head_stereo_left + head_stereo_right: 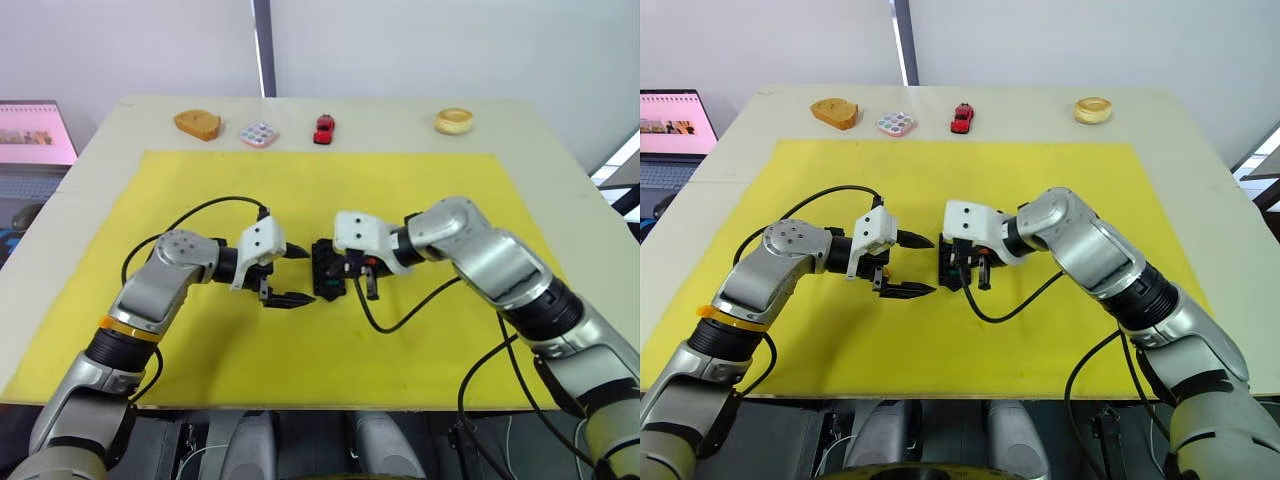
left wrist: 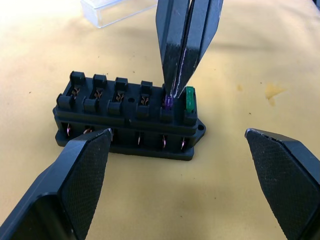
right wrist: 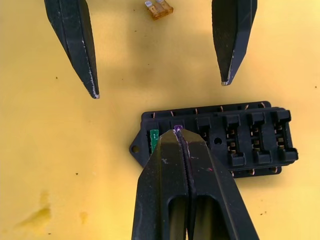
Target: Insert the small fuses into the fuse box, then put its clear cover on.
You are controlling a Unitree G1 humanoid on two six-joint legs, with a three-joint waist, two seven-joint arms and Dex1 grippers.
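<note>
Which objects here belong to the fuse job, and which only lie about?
Job: black slotted fuse box; green fuse seated; purple fuse in its slot, under right gripper; amber fuse; clear cover.
Idle: red toy car; dotted white tile.

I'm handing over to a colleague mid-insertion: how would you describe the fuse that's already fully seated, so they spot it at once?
On the yellow mat, find the small black plastic fuse box between the two arms. At one end of it, the tiny green blade fuse stands upright in the last slot. Beside it is the purple fuse, under the right end effector's shut tips; the other slots are empty.
</note>
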